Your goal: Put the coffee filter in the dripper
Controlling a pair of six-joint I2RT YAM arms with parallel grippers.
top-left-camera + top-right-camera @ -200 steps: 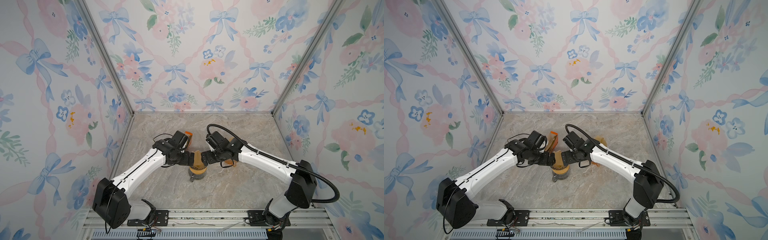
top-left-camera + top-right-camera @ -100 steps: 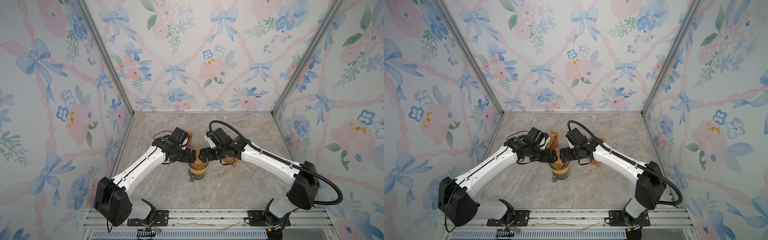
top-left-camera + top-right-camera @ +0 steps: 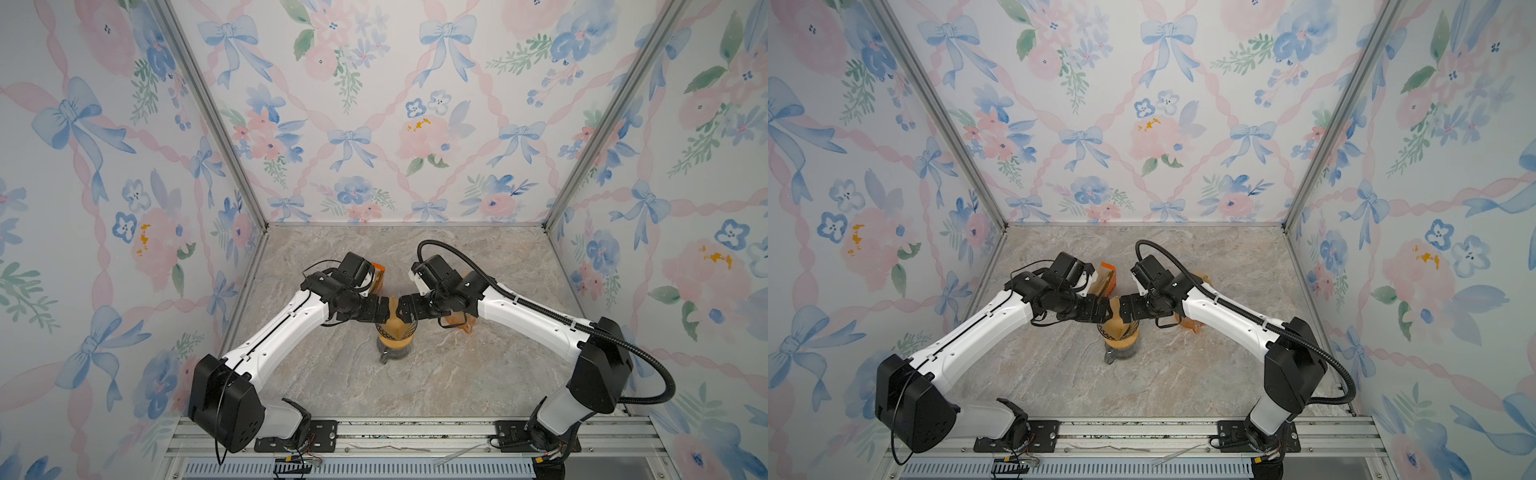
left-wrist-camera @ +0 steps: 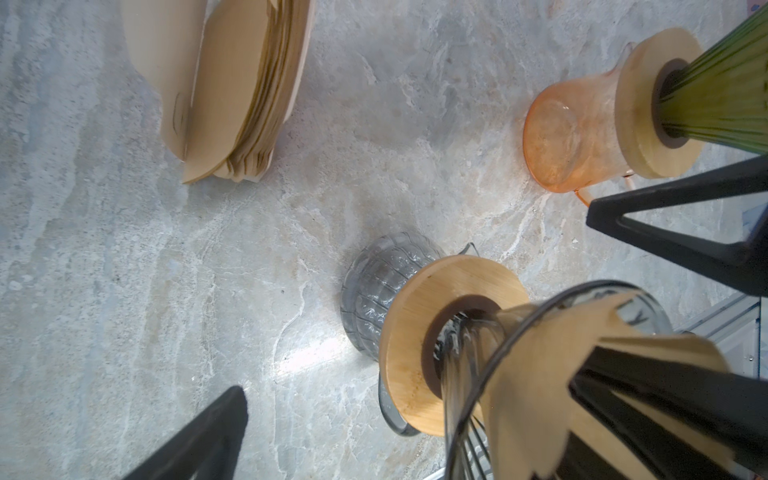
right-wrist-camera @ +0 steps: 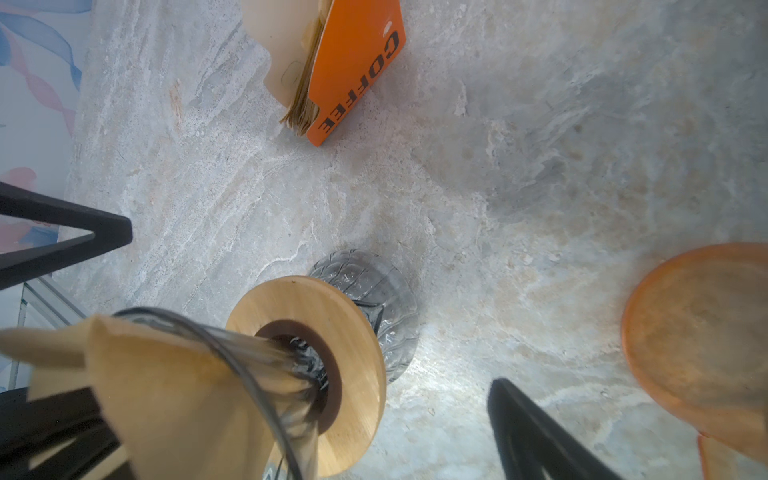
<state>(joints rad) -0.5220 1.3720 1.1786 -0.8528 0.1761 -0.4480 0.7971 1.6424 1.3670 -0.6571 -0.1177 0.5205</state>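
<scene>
Centre frame, filter (image 3: 392,326) sits in dripper (image 3: 397,341); left gripper (image 3: 380,311) and right gripper (image 3: 405,309) both spread wide, 1 finger each at filter.

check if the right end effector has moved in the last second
Yes, slightly. In a top view the right end effector has shifted up the picture, measured against the clear glass dripper, which has stayed put.
</scene>
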